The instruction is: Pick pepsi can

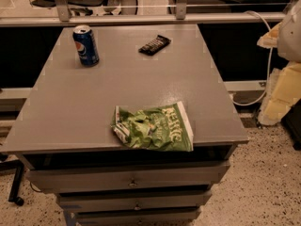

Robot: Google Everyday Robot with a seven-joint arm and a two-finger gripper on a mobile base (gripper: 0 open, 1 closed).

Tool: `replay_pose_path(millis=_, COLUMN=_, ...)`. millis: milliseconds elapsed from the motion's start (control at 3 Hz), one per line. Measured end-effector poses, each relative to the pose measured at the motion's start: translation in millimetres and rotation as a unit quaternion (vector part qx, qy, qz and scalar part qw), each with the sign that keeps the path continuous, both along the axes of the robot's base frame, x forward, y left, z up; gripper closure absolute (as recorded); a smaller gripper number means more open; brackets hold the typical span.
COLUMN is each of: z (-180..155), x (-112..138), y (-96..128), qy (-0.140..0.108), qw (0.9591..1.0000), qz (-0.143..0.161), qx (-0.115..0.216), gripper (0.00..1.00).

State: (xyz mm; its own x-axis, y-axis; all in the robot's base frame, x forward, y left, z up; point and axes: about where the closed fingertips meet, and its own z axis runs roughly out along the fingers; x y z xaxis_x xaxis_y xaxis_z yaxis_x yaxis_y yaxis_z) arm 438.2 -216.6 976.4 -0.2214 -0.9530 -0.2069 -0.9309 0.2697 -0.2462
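Observation:
The pepsi can [85, 45] is a small blue can with a silver top and a round red, white and blue logo. It stands upright at the far left of the grey table top [141, 84]. My gripper is in view. Its pale, bulky fingers show at the right edge, well away from the can.
A flat black bar wrapper [154, 44] lies at the far middle of the table. A crumpled green and white chip bag [154, 127] lies near the front edge. Drawers [129, 180] sit under the top. A rail [141, 19] runs behind the table and a cable [269, 69] hangs at the right.

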Motion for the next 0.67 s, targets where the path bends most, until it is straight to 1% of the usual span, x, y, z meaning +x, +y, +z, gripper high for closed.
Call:
replay_pose_path(millis=333, z=0.0, x=0.0, y=0.0, qy=0.000, qw=1.0000, qz=0.000, qx=0.000, gripper=0.00)
replay_pose_path(millis=667, z=1.4, x=2.9, y=5.0, qy=-0.006, qw=1.0000, qz=0.000, qx=0.008, gripper=0.00)
